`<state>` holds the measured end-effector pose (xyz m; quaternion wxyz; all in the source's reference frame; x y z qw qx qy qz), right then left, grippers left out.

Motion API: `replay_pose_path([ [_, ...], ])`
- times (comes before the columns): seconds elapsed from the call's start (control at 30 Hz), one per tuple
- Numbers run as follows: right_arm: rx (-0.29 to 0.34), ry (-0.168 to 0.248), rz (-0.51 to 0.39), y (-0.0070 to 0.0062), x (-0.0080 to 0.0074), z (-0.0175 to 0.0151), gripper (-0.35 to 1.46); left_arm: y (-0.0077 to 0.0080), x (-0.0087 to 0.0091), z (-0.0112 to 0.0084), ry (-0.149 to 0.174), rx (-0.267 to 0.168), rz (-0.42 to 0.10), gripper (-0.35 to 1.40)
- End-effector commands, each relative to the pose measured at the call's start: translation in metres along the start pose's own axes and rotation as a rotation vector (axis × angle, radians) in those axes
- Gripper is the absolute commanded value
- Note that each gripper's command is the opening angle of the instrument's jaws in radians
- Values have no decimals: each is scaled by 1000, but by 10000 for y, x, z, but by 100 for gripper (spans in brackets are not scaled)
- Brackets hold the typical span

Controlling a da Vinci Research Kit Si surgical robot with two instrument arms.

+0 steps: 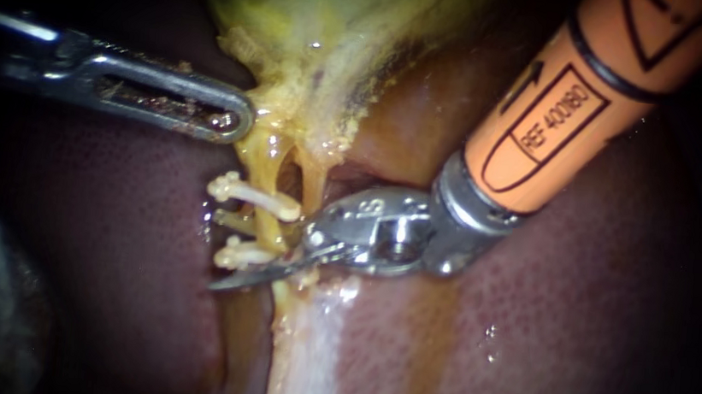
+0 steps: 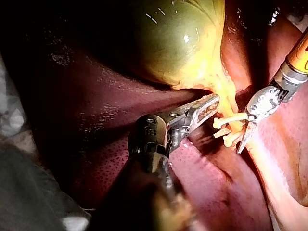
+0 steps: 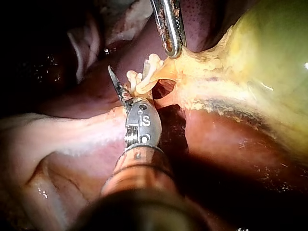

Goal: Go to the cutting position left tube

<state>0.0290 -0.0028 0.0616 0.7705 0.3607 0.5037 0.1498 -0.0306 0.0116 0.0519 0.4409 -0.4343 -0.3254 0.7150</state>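
Note:
The left tube [image 1: 269, 230] runs down from the yellow-green gallbladder [image 1: 317, 13] and carries pale clips, an upper one [image 1: 256, 198] and a lower one [image 1: 241, 253]. My right instrument [image 1: 251, 271], orange-shafted with thin blades, reaches in from the upper right. Its jaws are open: one blade lies across the front of the left tube just under the lower clip, while the other is mostly hidden behind the tube. My left instrument [image 1: 236, 122] comes in from the left, its jaws shut on yellow tissue at the gallbladder's neck. The right tube [image 1: 311, 186] stands just beside the left one.
Dark red liver [image 1: 108, 225] surrounds the tubes on both sides. A pale white band of tissue [image 1: 306, 356] continues below the tubes. In the left wrist view the gallbladder [image 2: 183, 38] bulges ahead of the left instrument [image 2: 214, 101], and the blades [image 2: 243, 142] sit beside the clips [image 2: 226, 127].

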Motion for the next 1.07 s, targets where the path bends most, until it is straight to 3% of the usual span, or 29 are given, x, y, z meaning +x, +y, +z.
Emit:
replay_pose_path([
  [0.03, 6, 14, 22, -1, 2, 2, 141, 0, 0, 0, 0, 0, 0, -35],
  [0.27, 32, 68, 68, -8, 15, 6, 141, 0, 0, 0, 0, 0, 0, -35],
  [0.6, 72, 147, 123, -25, 51, -2, 141, 0, 0, 0, 0, 0, 0, -35],
  [1.07, 77, 150, 152, -26, 52, -2, 140, -1, 0, 0, 0, 0, 0, -35],
])
